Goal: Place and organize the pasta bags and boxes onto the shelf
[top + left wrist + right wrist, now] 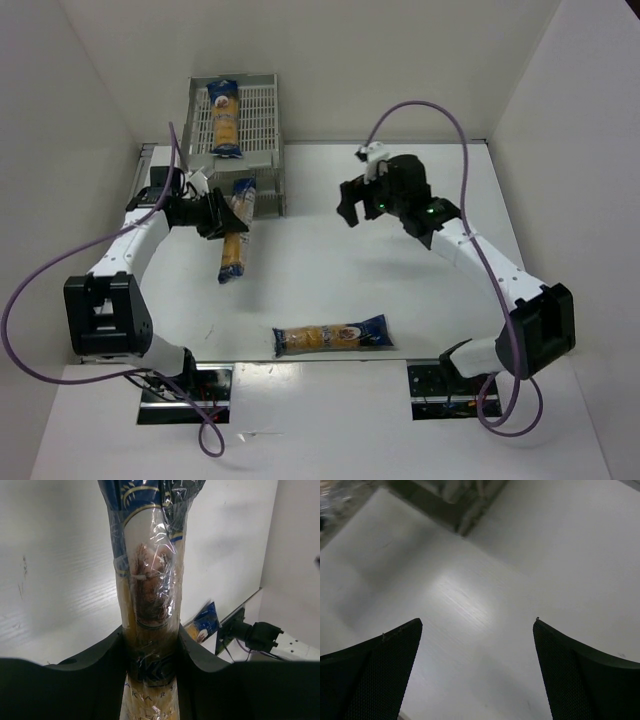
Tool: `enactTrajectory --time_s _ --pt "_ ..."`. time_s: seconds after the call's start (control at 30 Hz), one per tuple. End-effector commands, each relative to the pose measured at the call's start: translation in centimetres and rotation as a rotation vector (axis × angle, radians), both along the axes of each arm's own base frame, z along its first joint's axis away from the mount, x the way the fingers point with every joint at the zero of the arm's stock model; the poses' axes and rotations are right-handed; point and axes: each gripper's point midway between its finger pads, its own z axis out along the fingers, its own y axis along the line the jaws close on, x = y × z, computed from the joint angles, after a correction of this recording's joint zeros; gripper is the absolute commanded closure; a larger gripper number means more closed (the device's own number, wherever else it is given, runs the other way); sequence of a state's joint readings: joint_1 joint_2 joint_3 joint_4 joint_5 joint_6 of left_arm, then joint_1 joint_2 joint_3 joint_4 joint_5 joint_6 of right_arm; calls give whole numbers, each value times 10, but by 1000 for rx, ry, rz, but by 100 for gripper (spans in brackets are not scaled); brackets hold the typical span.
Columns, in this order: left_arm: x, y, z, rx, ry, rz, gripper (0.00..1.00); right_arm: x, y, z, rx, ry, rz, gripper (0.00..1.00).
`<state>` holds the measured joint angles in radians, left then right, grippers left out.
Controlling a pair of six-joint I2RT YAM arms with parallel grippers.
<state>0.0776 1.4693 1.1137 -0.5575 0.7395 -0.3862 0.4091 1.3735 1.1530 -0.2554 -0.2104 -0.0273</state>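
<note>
The grey shelf [258,112] stands at the back left. One pasta packet [224,118] lies on its top tier. My left gripper [228,218] is shut on a second pasta packet [236,232], held near the shelf's front with its lower end hanging over the table; in the left wrist view this packet [150,595] runs up between the fingers [100,670]. A third pasta packet [332,336] lies flat on the table at the near middle, and shows small in the left wrist view [204,622]. My right gripper [350,208] is open and empty above the table's middle right [477,625].
White walls enclose the table on the left, back and right. Purple cables loop from both arms. Two mounting plates [445,390] sit at the near edge. The shelf's base shows blurred at the top of the right wrist view [465,500].
</note>
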Motion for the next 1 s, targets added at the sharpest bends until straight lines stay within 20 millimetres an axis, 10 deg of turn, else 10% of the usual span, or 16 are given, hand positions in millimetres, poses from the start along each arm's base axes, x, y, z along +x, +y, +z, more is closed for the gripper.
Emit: enactTrajectory --time_s 0.0,0.63,0.97 --pt "36 -6 61 -99 -180 -20 100 -14 60 36 -23 -143 156 4" --pt "114 16 53 -207 -115 124 100 -22 283 13 444 208 410 1" --pt "145 24 43 -193 -106 162 100 -23 308 13 474 232 408 1"
